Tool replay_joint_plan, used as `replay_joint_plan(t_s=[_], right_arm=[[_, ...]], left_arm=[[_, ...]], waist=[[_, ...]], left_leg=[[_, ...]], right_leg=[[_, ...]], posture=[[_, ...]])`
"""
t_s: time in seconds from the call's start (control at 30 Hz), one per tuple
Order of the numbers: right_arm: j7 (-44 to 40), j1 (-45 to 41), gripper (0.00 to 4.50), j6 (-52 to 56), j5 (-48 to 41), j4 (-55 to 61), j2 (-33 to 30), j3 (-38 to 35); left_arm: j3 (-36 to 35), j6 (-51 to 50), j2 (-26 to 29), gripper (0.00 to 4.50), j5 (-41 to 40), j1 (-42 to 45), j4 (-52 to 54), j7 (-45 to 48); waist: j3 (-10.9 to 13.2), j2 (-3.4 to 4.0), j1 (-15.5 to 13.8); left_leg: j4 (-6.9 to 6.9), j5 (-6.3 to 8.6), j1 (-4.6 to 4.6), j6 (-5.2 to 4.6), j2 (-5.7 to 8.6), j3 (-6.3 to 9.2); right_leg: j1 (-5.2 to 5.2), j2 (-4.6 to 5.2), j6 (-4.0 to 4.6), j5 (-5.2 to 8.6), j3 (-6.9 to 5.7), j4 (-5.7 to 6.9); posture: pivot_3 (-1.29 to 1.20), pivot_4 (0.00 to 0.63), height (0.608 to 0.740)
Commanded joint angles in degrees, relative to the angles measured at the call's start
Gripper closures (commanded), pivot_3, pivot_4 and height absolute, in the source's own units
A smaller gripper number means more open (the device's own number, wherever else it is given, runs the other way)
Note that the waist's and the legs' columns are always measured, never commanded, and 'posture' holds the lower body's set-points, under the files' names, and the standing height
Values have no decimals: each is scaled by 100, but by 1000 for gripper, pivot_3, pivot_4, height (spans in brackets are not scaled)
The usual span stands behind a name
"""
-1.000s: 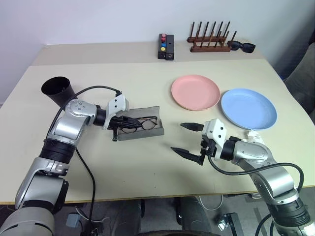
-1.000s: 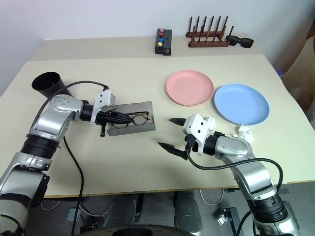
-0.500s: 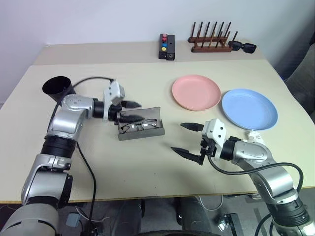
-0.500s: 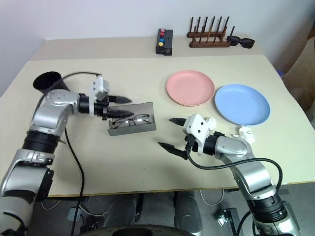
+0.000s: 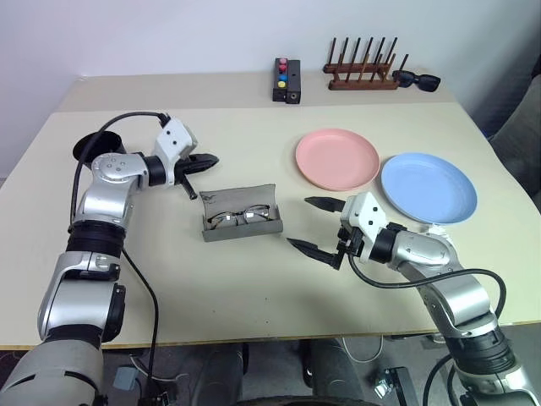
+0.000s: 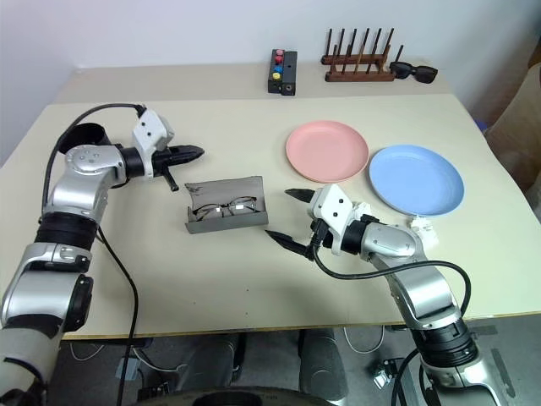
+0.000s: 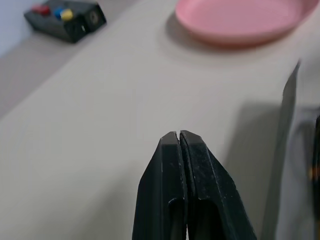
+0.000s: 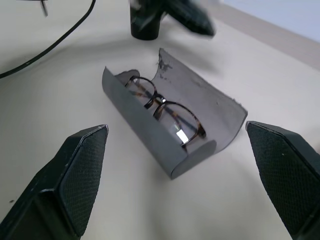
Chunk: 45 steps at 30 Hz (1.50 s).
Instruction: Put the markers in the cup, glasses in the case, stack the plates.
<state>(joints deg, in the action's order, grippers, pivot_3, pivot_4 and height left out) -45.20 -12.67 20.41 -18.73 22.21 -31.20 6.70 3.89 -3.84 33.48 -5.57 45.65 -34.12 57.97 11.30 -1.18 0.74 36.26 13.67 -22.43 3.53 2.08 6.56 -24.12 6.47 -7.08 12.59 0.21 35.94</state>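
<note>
1. Right wrist view shows the glasses (image 8: 165, 111) lying inside the grey case (image 8: 200, 125), whose lid stands open behind them; the right gripper (image 5: 322, 227) frames the case with its two black fingers spread wide, holding nothing

2. Left eye view puts the case just left of centre on the table (image 5: 254, 296), and the right gripper just to its right, pointing at it without touching

3. Left gripper (image 5: 204, 160) sits in the upper left of the frame, above and apart from the case; the left wrist view shows its fingers pressed together on nothing

4. Cup (image 5: 89, 146) is at the far left, mostly hidden behind the left arm; whether the markers are inside it I cannot tell

5. Pink plate (image 5: 336, 157) and blue plate (image 5: 426, 186) lie side by side at the right of centre, close but not stacked; a wooden rack (image 5: 362, 78), a pair of sunglasses (image 5: 415, 79) and a small black box (image 5: 286, 81) line the top of the frame

6. Step in hand, as I judge it: the glasses are in, and the lid remains to be shut

7. Next move likely calls for a finger behind the raised lid to fold it forward over the glasses, with the case kept from sliding; the plates follow
</note>
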Motion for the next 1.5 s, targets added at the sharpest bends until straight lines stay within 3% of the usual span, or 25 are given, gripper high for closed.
replay_joint_plan(t_s=[0.03,0.43,0.73,0.9,1.07,1.27,1.5], right_arm=[[15,-63,0,-109,13,89,68,27],[32,-46,0,-88,0,134,52,-21],[-1,-97,0,-91,15,56,78,42],[61,-191,0,-83,139,-17,42,42],[576,-696,0,-382,1060,-678,-36,127],[1062,-1389,0,-828,2215,-1764,-115,461],[1695,-2069,0,-1712,3590,-3494,-158,1086]], left_arm=[[142,-92,29,4490,-130,-276,522,466],[115,-1425,430,4490,-912,-1317,2342,1355],[318,-1361,544,4490,-641,-1687,2518,1290],[-59,-1279,352,4490,-958,-1608,2531,1033],[-559,-1490,483,4490,-1395,-1575,2841,939],[-892,-1847,820,4490,-1862,-2124,3832,974],[-1059,-2206,561,4490,-2561,-3049,5224,524]], waist=[[0,0,10],[0,0,29],[-1,1,12],[-1,1,8],[-1,1,39],[0,3,45],[0,2,23]], left_leg=[[0,0,0,0,0,0],[-2,0,2,0,-2,1],[-1,0,2,0,-3,0],[-1,0,2,0,-2,0],[-1,0,2,0,-2,1],[-11,0,1,0,-3,-3],[-8,0,-1,0,-3,-6]], right_leg=[[0,0,0,0,0,0],[-3,-1,2,1,1,4],[-2,-1,4,2,1,3],[-2,-1,4,1,1,3],[-5,-1,4,1,1,4],[-16,-1,5,1,3,7],[-15,0,9,2,6,3]], posture=[[0,150,734],[0,150,734],[0,150,734],[0,150,734],[0,150,734],[0,150,734],[0,150,734]])
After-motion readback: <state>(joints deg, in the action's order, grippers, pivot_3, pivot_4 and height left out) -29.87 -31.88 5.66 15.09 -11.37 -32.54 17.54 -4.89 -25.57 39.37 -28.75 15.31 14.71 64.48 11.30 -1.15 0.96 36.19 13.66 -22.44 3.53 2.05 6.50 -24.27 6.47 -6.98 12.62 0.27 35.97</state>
